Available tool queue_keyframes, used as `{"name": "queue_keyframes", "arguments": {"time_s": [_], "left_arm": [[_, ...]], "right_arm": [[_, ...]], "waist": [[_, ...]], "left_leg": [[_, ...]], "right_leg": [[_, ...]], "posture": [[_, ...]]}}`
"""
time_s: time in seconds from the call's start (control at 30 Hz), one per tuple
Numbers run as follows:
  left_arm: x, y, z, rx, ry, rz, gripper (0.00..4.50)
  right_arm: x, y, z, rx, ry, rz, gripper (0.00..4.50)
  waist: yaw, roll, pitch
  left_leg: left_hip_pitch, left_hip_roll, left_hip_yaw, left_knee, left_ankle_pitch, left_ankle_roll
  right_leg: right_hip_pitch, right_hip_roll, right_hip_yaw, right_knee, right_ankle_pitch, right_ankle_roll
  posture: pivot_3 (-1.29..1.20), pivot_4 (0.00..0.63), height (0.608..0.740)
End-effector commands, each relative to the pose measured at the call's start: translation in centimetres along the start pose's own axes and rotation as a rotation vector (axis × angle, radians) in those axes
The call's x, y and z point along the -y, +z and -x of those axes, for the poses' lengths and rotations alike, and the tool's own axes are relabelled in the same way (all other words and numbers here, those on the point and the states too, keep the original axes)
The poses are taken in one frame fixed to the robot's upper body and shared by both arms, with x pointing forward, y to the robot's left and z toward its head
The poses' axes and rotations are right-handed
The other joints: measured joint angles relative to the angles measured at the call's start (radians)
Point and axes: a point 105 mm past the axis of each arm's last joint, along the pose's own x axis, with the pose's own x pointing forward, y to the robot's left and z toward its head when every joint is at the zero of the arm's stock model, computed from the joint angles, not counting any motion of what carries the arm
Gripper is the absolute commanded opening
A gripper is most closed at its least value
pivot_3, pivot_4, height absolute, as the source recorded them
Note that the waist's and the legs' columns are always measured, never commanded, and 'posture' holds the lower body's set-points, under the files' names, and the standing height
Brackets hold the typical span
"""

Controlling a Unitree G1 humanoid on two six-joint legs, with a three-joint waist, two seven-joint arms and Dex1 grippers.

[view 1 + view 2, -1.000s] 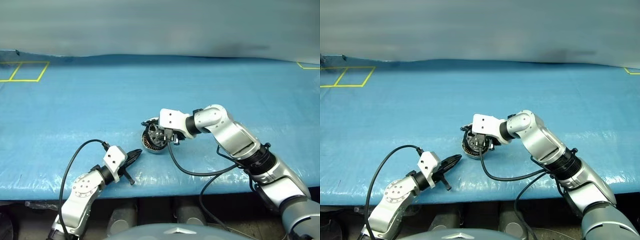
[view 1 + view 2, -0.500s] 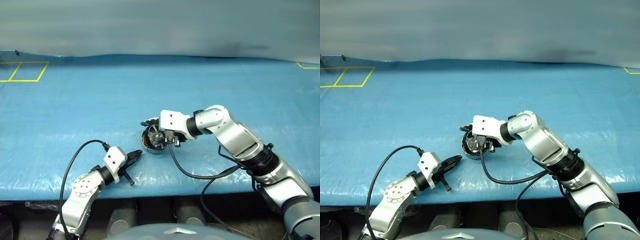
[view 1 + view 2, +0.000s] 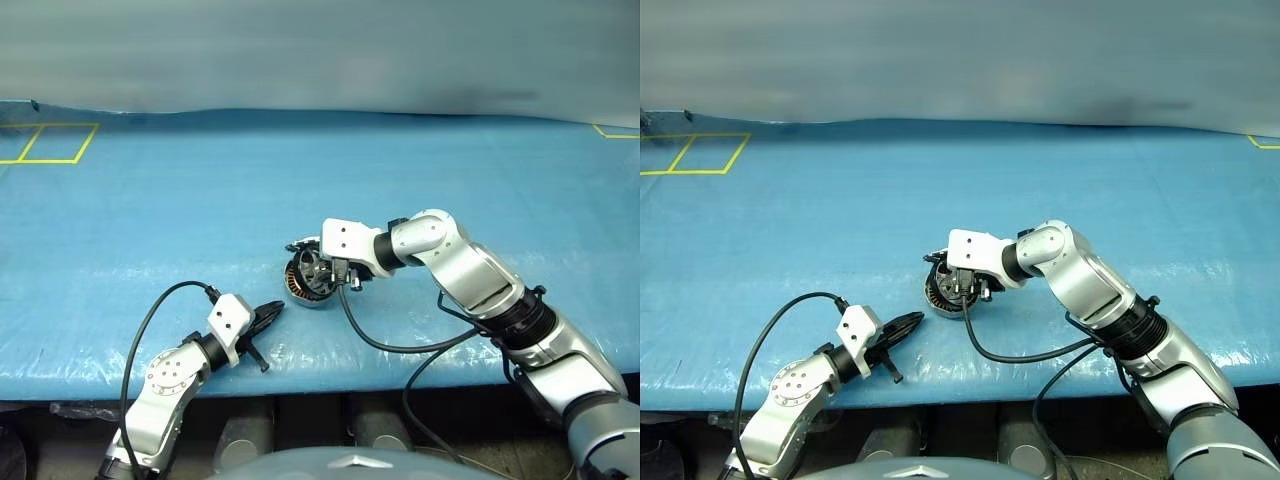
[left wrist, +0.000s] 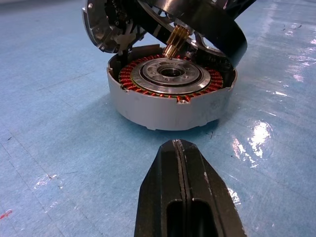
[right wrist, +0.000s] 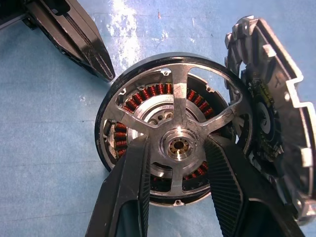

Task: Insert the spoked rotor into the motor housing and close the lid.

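The table [image 3: 150,200] is covered in a blue sheet, with yellow tape [image 3: 45,142] marking squares at its far left corner.

The housing [image 4: 168,101] sits flat on the sheet near the middle of the table, toward the front edge. Its copper-orange winding ring surrounds a silver centre hub, open to view from the left wrist.

The lid [image 5: 276,128] stands tilted up at the housing's far rim, inner face turned toward the housing; whether it is attached there cannot be told.

The rotor [image 5: 173,133] is tilted over the housing, its black ring partly above the windings, a brass pinion on its underside just over the housing's hub. Copper windings show through its pale spokes.

The right hand [image 5: 175,173] reaches in from the right, its two fingers [image 5: 131,192] partly spread and pinching the rotor across its hub and spokes.

The left hand [image 3: 268,312] lies low near the front edge, just left of the housing and apart from it, fingers pressed together and holding nothing, tips pointing toward the housing.
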Motion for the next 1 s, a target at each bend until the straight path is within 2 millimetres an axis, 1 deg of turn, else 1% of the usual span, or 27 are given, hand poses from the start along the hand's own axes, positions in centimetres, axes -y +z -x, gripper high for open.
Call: {"name": "queue_keyframes", "arguments": {"time_s": [0.03, 0.6, 1.0], "left_arm": [[0.1, 0.9, 0.0, 0.041, -0.002, -0.021, 0.00], [0.4, 0.9, -0.1, 0.043, -0.009, -0.013, 0.00], [0.3, 1.0, -0.2, 0.041, -0.008, -0.016, 0.00]], "right_arm": [[0.1, -0.3, 0.1, -0.034, 0.005, 0.026, 1.33], [0.3, 1.0, 0.9, -0.004, -0.003, 0.066, 1.33], [0.2, -0.5, 0.2, -0.061, 0.019, 0.055, 1.33]], "waist": [[0.000, 0.000, 0.000], [0.001, 0.000, 0.000], [0.000, 0.000, 0.000]], "left_leg": [[0.000, 0.000, 0.000, 0.000, 0.000, 0.000], [0.000, 0.000, 0.000, 0.000, 0.000, 0.000], [0.000, 0.000, 0.000, 0.000, 0.000, 0.000]], "right_leg": [[0.000, 0.000, 0.000, 0.000, 0.000, 0.000], [0.000, 0.000, 0.000, 0.000, 0.000, 0.000], [0.000, 0.000, 0.000, 0.000, 0.000, 0.000]], "posture": [[0.00, 0.150, 0.740], [0.00, 0.150, 0.740], [0.00, 0.150, 0.740]]}}
